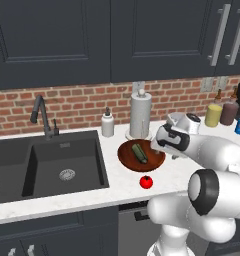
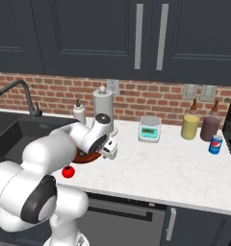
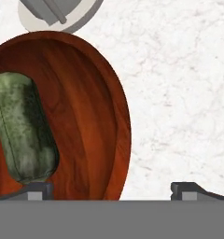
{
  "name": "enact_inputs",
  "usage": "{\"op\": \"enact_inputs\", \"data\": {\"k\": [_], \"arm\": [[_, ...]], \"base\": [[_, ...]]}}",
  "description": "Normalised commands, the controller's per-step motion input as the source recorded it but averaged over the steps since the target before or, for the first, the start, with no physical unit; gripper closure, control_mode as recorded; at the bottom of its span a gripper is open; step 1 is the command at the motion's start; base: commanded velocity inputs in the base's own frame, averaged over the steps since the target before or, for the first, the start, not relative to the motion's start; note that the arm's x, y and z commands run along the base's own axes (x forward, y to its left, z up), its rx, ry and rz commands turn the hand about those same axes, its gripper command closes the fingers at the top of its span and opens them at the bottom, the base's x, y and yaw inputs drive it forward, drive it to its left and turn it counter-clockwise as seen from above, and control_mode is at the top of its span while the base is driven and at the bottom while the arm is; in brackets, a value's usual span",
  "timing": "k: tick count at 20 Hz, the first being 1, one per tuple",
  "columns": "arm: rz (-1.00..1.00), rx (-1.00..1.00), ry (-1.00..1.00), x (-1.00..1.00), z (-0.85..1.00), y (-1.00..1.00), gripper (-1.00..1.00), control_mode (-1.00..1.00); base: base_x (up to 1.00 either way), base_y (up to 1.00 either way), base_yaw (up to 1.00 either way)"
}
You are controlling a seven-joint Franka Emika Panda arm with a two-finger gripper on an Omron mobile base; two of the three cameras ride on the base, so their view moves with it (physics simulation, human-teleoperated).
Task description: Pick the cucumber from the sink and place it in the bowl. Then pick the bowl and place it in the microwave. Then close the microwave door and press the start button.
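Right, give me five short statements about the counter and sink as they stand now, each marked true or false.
1. The cucumber lies in the bowl. True.
2. The tomato sits in the sink. False: it is on the counter, in front of the bowl.
3. The gripper is open. True.
4. The gripper holds the bowl. False: its jaws straddle the bowl's rim, unclosed.
5. A paper towel roll stands behind the bowl. True.
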Motion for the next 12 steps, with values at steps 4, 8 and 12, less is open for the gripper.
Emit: {"op": "enact_inputs", "data": {"k": [4,8,12], "arm": [[0.0,0.0,0.0,0.05,-0.19,0.0,-1.0,-1.0],[0.0,0.0,0.0,0.14,-0.18,0.19,-1.0,-1.0],[0.0,0.0,0.0,0.22,-0.2,0.22,-1.0,-1.0]], "base": [[0.0,0.0,0.0],[0.0,0.0,0.0],[0.0,0.0,0.0]]}}
